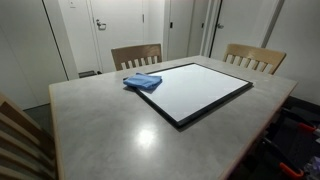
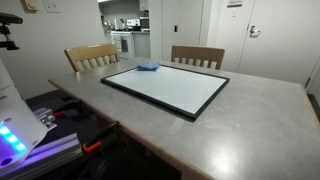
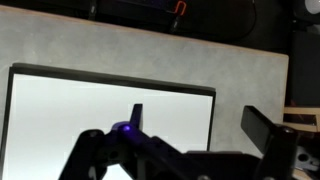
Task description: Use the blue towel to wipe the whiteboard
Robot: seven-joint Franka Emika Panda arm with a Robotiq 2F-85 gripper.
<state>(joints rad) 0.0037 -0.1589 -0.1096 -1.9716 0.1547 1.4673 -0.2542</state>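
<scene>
Blue towel lies rumpled on the whiteboard corner; tool hangs released, empty, above it.

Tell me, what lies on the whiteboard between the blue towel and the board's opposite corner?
Nothing. From the blue towel the whiteboard runs bare and white to that corner, in both exterior views.

We can read no text, label, brand or number anywhere; the small sign on the far door is too blurred.
</scene>
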